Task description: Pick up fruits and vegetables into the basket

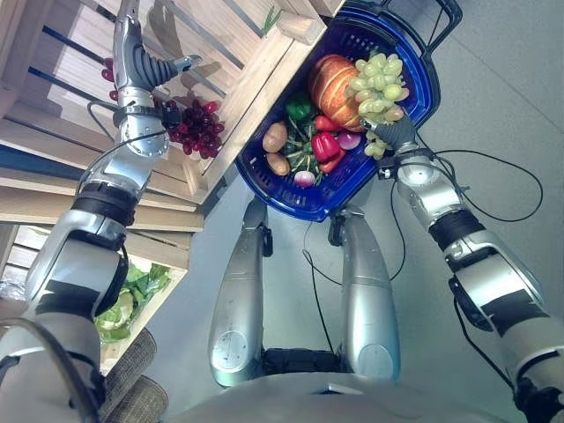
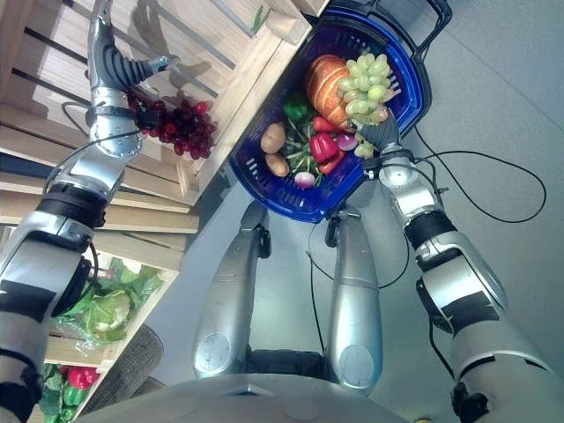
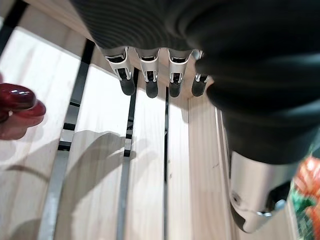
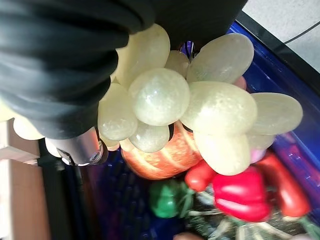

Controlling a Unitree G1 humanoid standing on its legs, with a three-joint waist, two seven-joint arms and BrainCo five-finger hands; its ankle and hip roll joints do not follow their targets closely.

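Note:
A blue basket (image 1: 425,81) stands on the floor beside a wooden crate (image 1: 257,88). It holds a pumpkin (image 1: 331,86), a red pepper (image 1: 324,145), a green pepper (image 1: 299,107), two potatoes (image 1: 275,137) and a radish (image 1: 304,178). My right hand (image 1: 397,134) is over the basket, shut on a bunch of green grapes (image 1: 377,81); the bunch (image 4: 200,110) hangs past its cover just above the pumpkin (image 4: 160,155). My left hand (image 1: 132,55) reaches into the crate with straight fingers (image 3: 150,80) over the slats, holding nothing. A bunch of red grapes (image 1: 198,125) lies in the crate beside its wrist.
The crate's front wall (image 1: 220,154) runs between the red grapes and the basket. The basket's black handle (image 1: 448,19) sticks out at the far side. Below the crate, a lower shelf holds lettuce (image 2: 106,310) and red peppers (image 2: 79,377).

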